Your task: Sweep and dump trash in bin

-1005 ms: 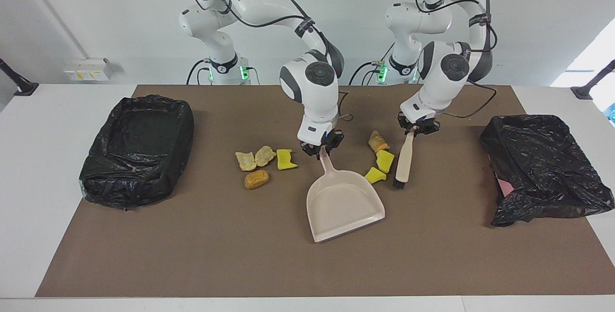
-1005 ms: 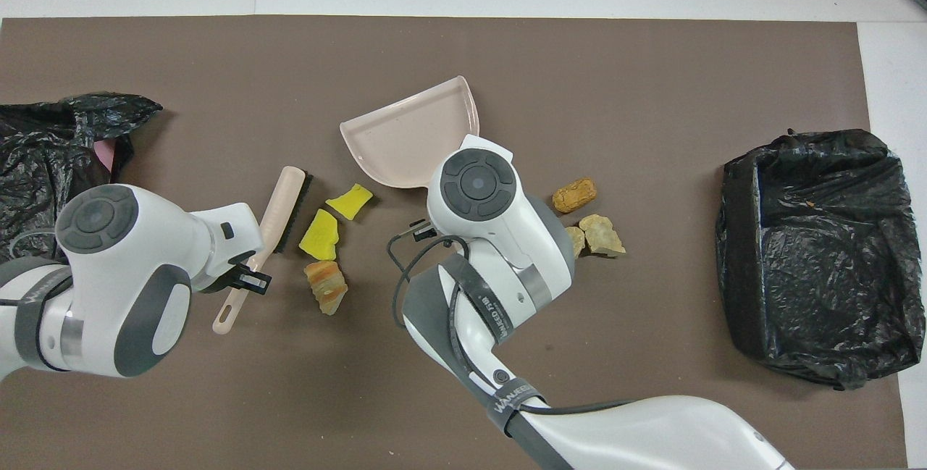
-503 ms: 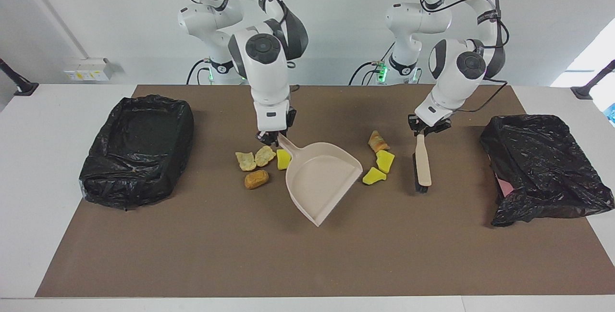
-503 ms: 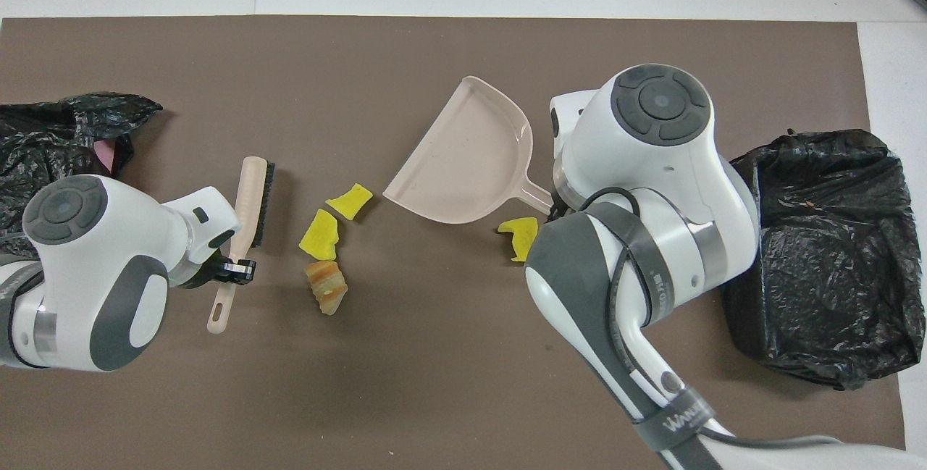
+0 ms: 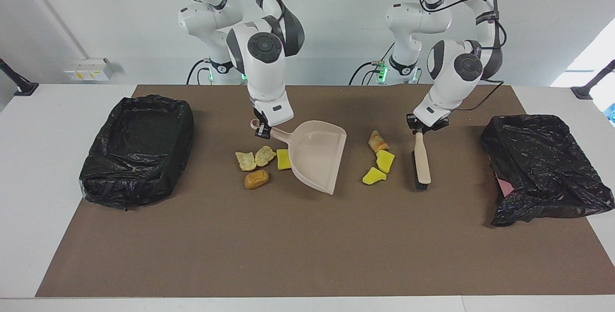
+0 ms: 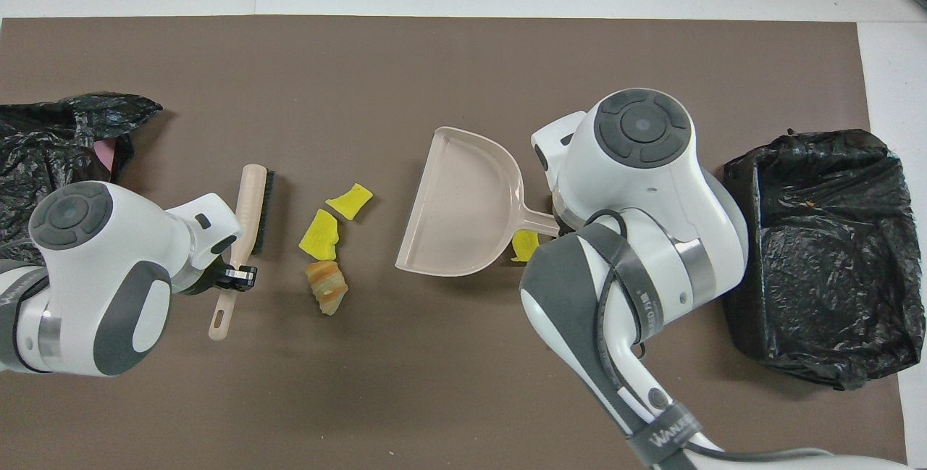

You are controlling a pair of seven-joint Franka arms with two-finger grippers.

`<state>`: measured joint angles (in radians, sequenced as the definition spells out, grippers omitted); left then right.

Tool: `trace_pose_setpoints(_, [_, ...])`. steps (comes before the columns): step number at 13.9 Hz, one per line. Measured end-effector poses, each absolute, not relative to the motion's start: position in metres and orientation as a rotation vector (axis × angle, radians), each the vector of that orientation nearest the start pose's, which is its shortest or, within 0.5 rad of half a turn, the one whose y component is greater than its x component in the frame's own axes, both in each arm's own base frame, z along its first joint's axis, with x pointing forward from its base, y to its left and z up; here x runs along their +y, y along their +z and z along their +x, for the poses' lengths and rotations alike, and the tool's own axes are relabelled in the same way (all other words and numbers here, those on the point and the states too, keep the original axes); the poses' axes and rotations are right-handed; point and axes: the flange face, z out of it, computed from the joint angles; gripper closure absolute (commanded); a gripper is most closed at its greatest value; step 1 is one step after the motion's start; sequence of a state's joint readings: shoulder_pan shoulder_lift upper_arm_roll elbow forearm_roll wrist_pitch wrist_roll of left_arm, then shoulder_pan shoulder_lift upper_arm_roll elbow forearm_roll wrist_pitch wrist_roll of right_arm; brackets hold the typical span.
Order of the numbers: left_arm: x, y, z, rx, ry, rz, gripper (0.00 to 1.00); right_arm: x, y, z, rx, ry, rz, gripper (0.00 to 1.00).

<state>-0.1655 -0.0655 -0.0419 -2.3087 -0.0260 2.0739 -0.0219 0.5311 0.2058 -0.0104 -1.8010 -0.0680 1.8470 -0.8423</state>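
My right gripper (image 5: 262, 131) is shut on the handle of the beige dustpan (image 5: 317, 156), whose open mouth faces the left arm's end of the table. Beside the pan's back lie a yellow sponge chunk (image 5: 283, 159), two tan lumps (image 5: 254, 158) and an orange-brown lump (image 5: 256, 179). A bread-like lump (image 5: 378, 141) and two yellow chunks (image 5: 385, 161) (image 5: 374, 176) lie between the pan's mouth and the beige brush (image 5: 422, 163). My left gripper (image 5: 421, 128) is shut on the brush's handle, bristles on the mat. In the overhead view my right wrist hides most of the first group.
A black-bag-lined bin (image 5: 139, 148) sits at the right arm's end of the brown mat (image 5: 307, 254). A second black-bagged bin (image 5: 543, 168) sits at the left arm's end. White table borders the mat on three sides.
My right gripper carried the dustpan from the middle toward the right arm's end and turned its mouth toward the three scraps. The brush shifted slightly toward the left arm's end.
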Motion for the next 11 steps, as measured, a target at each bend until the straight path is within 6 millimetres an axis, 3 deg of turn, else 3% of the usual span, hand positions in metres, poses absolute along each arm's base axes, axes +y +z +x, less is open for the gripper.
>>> trace_pose_setpoints(5, [-0.124,0.355,0.466,0.350,0.266,-3.106,1.00,0.331,0.383,0.498,-1.998,0.282,-2.486,1.00])
trace_pose_setpoints(11, [-0.188,0.342,0.448,0.779,0.257,-3.037,1.00,0.334,0.381,0.500,-1.901,0.240,-2.575,1.00])
